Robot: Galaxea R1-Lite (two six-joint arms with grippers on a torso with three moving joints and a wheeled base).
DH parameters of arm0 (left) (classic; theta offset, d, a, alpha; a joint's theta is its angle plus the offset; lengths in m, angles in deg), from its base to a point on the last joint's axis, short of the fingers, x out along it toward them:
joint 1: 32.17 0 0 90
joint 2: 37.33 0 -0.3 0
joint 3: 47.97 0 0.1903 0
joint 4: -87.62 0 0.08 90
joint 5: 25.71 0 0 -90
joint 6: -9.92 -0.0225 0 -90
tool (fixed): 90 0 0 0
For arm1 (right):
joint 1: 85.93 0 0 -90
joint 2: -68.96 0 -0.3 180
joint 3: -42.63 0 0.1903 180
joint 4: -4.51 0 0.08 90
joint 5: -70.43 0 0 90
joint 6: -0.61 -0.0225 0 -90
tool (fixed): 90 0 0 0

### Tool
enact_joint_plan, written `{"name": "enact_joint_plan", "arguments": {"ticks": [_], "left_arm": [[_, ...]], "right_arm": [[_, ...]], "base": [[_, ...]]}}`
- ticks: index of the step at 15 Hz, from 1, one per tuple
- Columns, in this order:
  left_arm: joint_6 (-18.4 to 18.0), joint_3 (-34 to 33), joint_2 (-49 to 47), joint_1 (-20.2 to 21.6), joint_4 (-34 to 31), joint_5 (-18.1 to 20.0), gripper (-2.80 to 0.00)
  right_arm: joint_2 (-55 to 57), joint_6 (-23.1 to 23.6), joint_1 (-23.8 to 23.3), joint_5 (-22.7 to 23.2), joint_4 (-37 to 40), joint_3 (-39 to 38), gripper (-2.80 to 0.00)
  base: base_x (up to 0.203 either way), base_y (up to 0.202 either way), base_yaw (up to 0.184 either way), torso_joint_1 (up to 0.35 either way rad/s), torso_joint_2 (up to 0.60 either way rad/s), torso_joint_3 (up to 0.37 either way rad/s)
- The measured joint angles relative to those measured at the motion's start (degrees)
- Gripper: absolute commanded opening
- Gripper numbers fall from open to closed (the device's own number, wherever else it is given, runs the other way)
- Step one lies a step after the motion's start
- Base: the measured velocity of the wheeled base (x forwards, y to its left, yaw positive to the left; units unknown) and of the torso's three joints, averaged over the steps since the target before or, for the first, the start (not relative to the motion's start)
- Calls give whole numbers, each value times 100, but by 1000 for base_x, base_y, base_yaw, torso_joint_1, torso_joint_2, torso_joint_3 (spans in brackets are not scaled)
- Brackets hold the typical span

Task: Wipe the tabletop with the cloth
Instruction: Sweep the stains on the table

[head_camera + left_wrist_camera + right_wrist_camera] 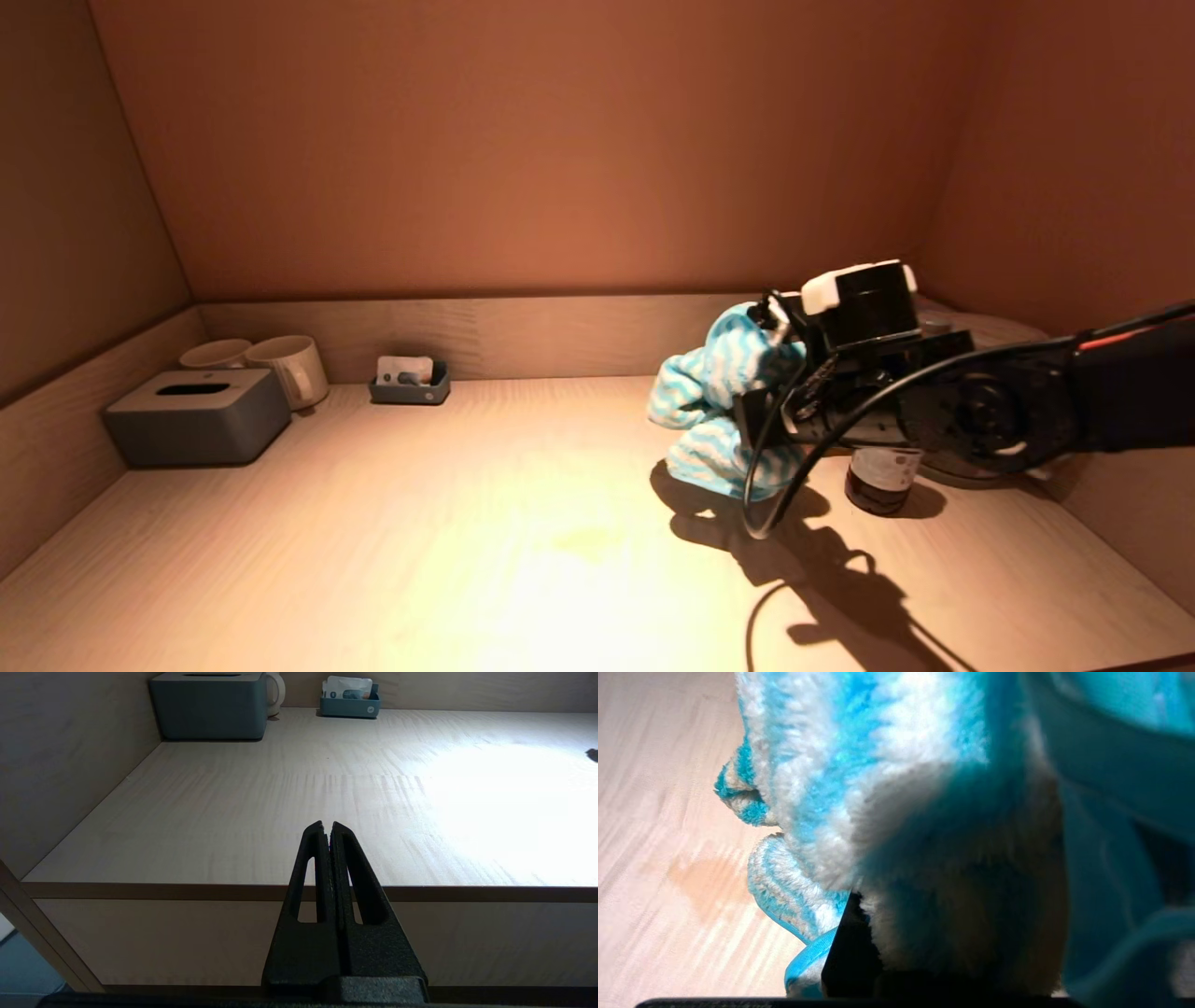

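Observation:
A fluffy blue-and-white striped cloth [719, 401] hangs bunched in my right gripper [761, 415] at the right of the wooden tabletop [485, 523], held a little above the surface. In the right wrist view the cloth [887, 788] fills most of the picture and hides the fingers, apart from one dark finger [847, 952]. A faint yellowish stain [583, 541] lies on the tabletop, left of and nearer than the cloth; it also shows in the right wrist view [707, 886]. My left gripper [327, 828] is shut and empty, parked just off the table's front edge.
A grey tissue box [198, 415], two white mugs [294, 369] and a small grey tray with sachets [409, 383] stand at the back left. A dark bottle with a white label stands just right of the cloth. Walls close in the back and both sides.

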Motion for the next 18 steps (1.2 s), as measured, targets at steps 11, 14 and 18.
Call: {"name": "enact_joint_plan", "arguments": {"ticks": [11,14,18], "left_arm": [[0,0,0,0,-2,-5,-280],[2,0,0,0,1,2,-280],[2,0,0,0,2,0,-280]], "right_arm": [[1749,11,1312,-376,-314,484,-280],[1913,9,1879,-529,-339,598,-280],[1858,-7,2589,-739,-364,433,-280]], "base": [[0,0,0,0,0,0],[0,0,0,0,0,0],[0,0,0,0,0,0]]}}
